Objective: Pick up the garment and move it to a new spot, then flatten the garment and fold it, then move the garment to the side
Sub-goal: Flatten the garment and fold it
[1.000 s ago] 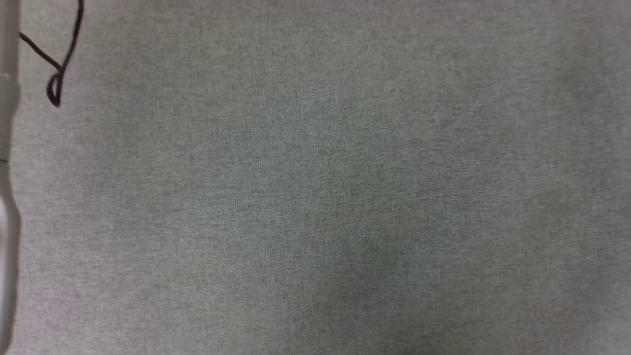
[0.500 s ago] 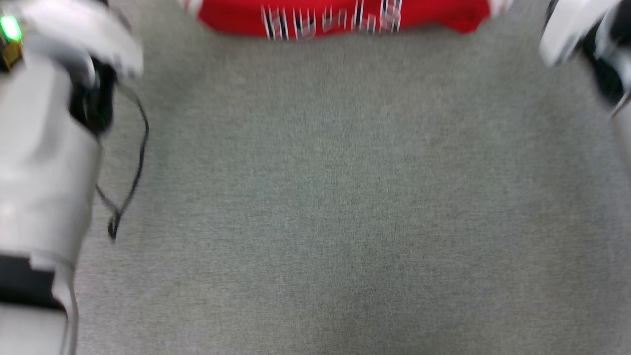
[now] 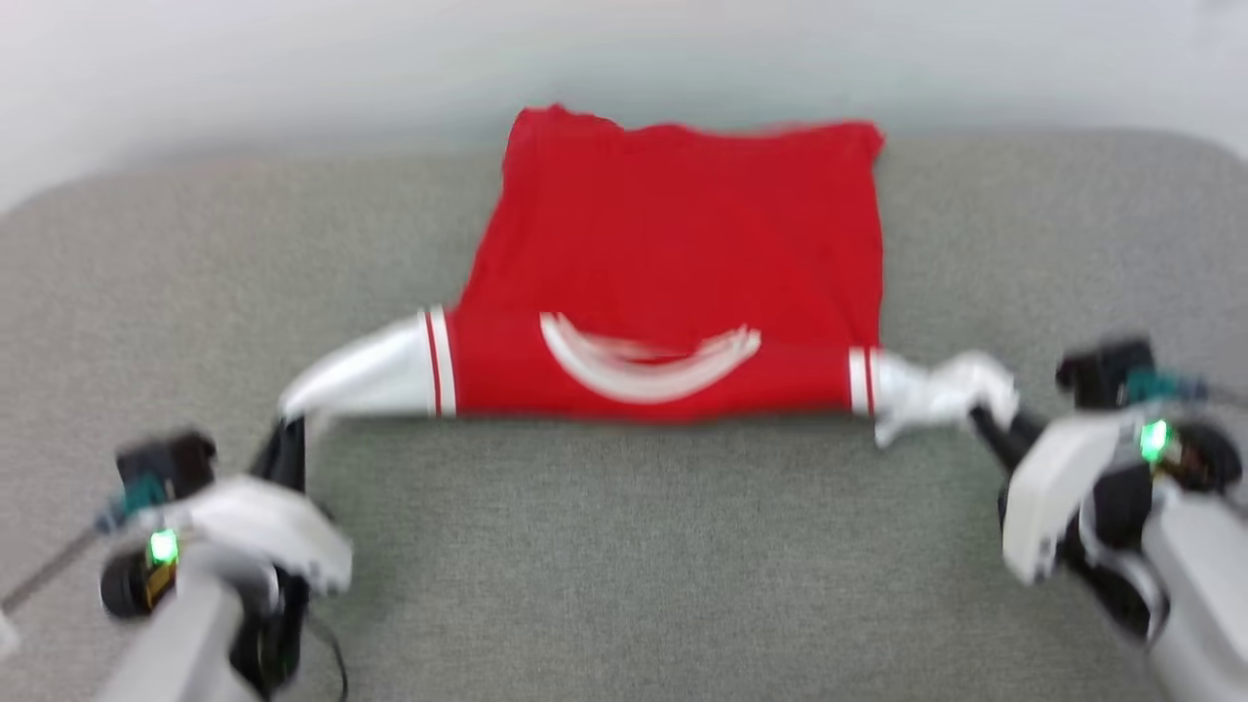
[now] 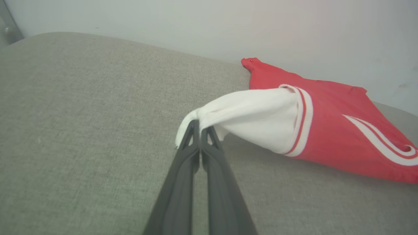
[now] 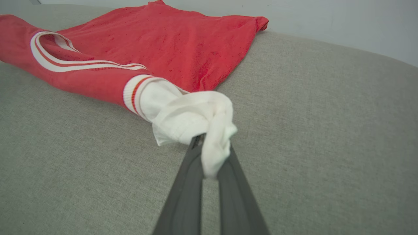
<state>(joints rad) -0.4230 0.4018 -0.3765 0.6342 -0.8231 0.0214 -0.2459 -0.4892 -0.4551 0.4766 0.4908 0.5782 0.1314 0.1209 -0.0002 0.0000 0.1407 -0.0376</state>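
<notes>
The garment is a red jersey with white sleeves and striped trim. It lies spread on the grey surface, back side up, its white collar band curving near the front edge. My left gripper is shut on the tip of the garment's left white sleeve, as the left wrist view confirms at the gripper, with the garment stretching away. My right gripper is shut on the bunched right sleeve; in the right wrist view the gripper pinches white cloth of the garment. Both sleeves are pulled outward.
The grey fabric surface extends in front of the garment and to both sides. A pale wall rises right behind its far edge, close to the garment's hem.
The head camera has swung upward, from bare grey surface to the garment and both grippers. The picture is blurred by this motion.
</notes>
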